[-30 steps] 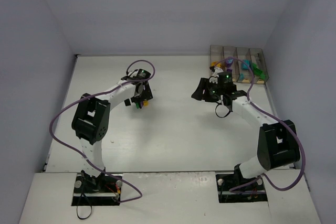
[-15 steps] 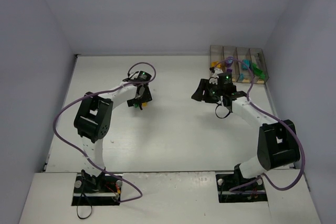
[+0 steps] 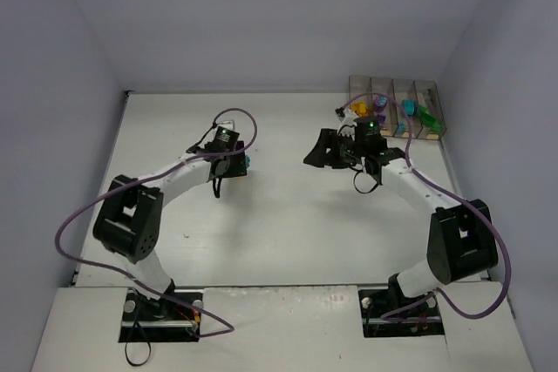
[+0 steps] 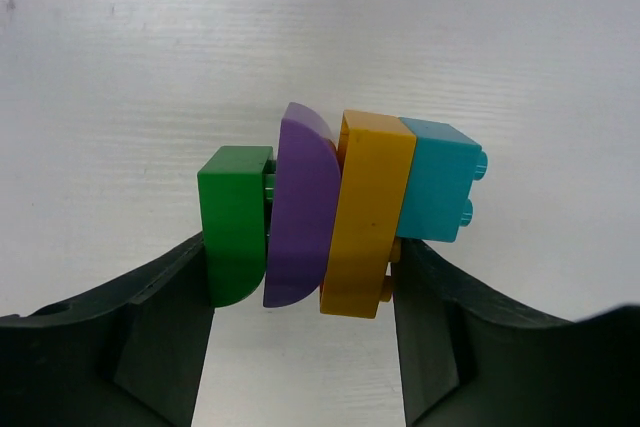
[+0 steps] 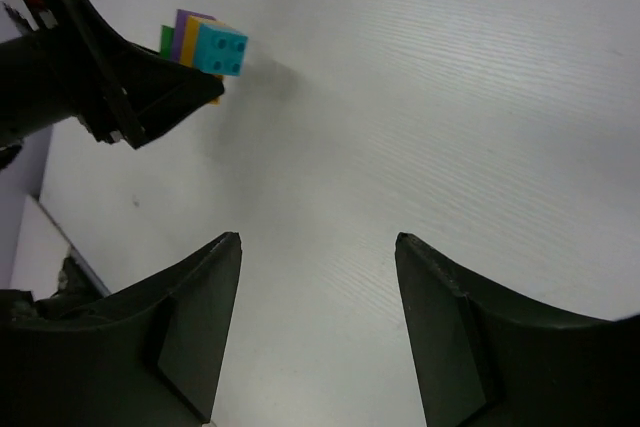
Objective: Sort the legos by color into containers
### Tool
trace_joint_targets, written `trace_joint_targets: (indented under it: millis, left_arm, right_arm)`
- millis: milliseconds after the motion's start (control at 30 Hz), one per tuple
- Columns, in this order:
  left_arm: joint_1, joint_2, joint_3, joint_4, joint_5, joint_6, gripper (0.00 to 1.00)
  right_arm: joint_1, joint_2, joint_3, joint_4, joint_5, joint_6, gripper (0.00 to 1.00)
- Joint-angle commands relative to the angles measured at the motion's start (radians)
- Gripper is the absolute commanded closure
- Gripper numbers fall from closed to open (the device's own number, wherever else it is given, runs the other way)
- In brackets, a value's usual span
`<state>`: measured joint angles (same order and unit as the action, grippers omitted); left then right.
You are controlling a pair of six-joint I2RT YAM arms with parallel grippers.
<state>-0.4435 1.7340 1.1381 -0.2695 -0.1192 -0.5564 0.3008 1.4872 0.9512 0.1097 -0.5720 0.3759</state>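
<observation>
White, faintly streaked tabletop lies under everything. Two arms of white links and black joints stand on it, the left arm and the right arm, each trailing one purple cable.

At the far right corner sits one row of four joined containers with clear smoky-brown walls. From left to right they show yellow, purple, teal and green pieces, too small to count.

The left gripper has its two matte black fingers closed on one stack of four glossy plastic legos, held over the table's left-centre, well apart from the bins. One finger presses the green end, the other the orange and teal end.

The right gripper is near the table's middle, its two fingers spread wide with bare table between them.

In the stack there is one green brick, rounded at a corner, one domed purple brick, one flat orange brick and one square teal brick with studs.
</observation>
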Motion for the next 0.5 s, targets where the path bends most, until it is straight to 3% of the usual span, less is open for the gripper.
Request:
trace_joint_targets:
  millis: [0, 200, 467]
  left_arm:
    - [-0.006, -0.212, -0.078, 0.255, 0.108, 0.159, 0.77]
    - [-0.008, -0.390, -0.241, 0.489, 0.317, 0.225, 0.77]
    - [-0.011, -0.488, -0.310, 0.549, 0.423, 0.204, 0.76]
  right_arm:
    - [0.050, 0.005, 0.127, 0.073, -0.146, 0.039, 0.40]
    - [0.127, 0.050, 0.184, 0.198, -0.216, 0.200, 0.29]
    - [0.227, 0.113, 0.222, 0.292, -0.164, 0.300, 0.29]
